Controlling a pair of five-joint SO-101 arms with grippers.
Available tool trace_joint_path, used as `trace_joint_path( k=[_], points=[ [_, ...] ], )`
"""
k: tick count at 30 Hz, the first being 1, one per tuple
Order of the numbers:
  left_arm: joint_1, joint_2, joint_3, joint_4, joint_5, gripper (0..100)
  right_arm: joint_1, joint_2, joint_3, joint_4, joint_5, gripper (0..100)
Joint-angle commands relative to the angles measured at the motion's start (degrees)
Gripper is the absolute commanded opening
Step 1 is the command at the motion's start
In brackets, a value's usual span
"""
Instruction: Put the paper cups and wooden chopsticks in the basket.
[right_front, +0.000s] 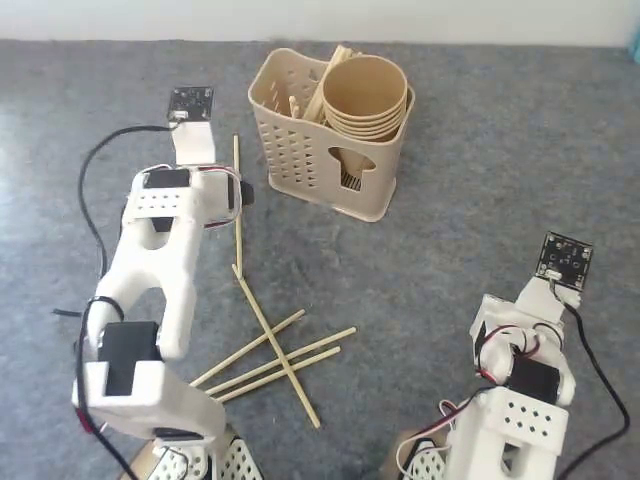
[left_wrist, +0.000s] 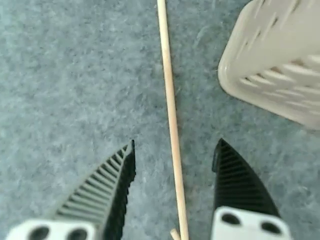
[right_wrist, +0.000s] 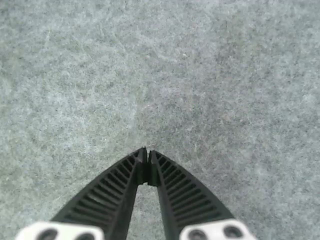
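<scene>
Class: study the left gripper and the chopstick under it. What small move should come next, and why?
Probably close the left gripper on the chopstick, lowering first if needed: its jaws stand open with the stick lying between them on the table, beside the basket.

paper cups (right_front: 365, 95) stacked in basket (right_front: 330, 170) at bench (right_front: 480, 200) rear | one chopstick (right_front: 237, 155) just left of basket, between left gripper (left_wrist: 175, 150) jaws | loose chopsticks (right_front: 282, 356) crossed in front of basket

Bright, even, diffuse light, soft faint shadows
</scene>
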Motion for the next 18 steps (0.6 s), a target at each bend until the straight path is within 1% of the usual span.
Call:
trace_joint_path(
  k=[1,6,9,12,14,17,18],
  points=[
    [0.2,4.0,-2.6,-1.7,1.8,24,0.3,-1.1,0.1,-0.4,1.4,0.9],
    [0.2,15.1,-9.1,-0.7,2.1,24,0.3,-1.1,0.4,-0.7,1.4,0.9],
    [0.3,16.6,-13.4,4.0,1.9,24,0.3,-1.1,0.4,-0.7,1.4,0.9],
    [1.5,17.7,-13.8,4.1,1.8,23,0.3,-1.1,0.4,-0.7,1.4,0.9],
    [2.1,18.1,-13.8,4.1,1.8,19,0.3,-1.1,0.4,-0.7,1.4,0.9],
    [3.5,18.4,-13.8,4.3,1.8,4,0.3,-1.1,0.4,-0.7,1.4,0.9],
    [4.0,18.4,-13.8,4.4,1.8,0,0.3,-1.1,0.4,-0.7,1.4,0.9]
  ],
)
